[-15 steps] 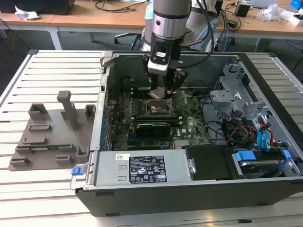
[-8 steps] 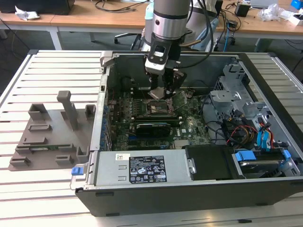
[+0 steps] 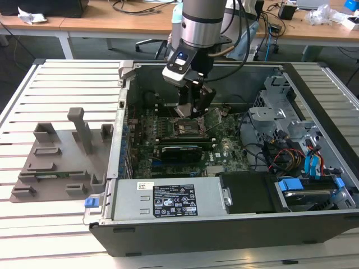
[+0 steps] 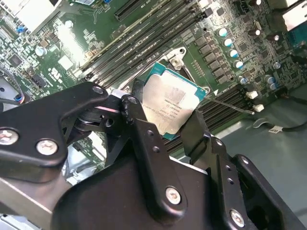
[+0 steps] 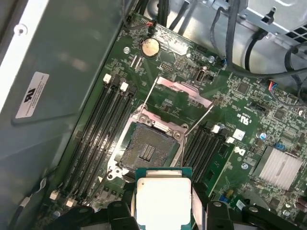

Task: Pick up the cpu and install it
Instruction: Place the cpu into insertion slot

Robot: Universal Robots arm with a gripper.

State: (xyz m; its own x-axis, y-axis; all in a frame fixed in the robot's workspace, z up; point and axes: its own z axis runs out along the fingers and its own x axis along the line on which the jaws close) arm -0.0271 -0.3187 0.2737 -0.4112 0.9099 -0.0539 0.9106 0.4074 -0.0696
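Your black two-fingered gripper (image 4: pixel 168 114) is pinching the cpu (image 4: pixel 171 106), a small flat square chip with a pale silvery metal lid and a thin teal-green rim. The black fingers (image 4: pixel 139 115) are pressing on two opposite edges, so the jaws are standing narrow, no wider than the chip itself.

In the exterior view the arm is reaching down into the dark open computer case (image 3: pixel 235 227). In the first wrist view the chip is hanging over the green motherboard (image 5: pixel 249 115), just beside the open square black socket frame (image 5: pixel 145 149). The socket's silvery load plate (image 5: pixel 184 90) is lying swung back. The chip is looking apart from the socket and not seated, though you can't tell from these angles how high it is riding.

Judge it as you are handling it: light, stiff and thin, with a smooth lid that is offering little friction. The rim is the only safe place to grip, since the underside contacts and the socket's fine pins are probably the fragile parts. With so shallow an edge under the pads, the chip could be tilting or slipping, so a firm, even pinch is suiting it better than a hard squeeze.
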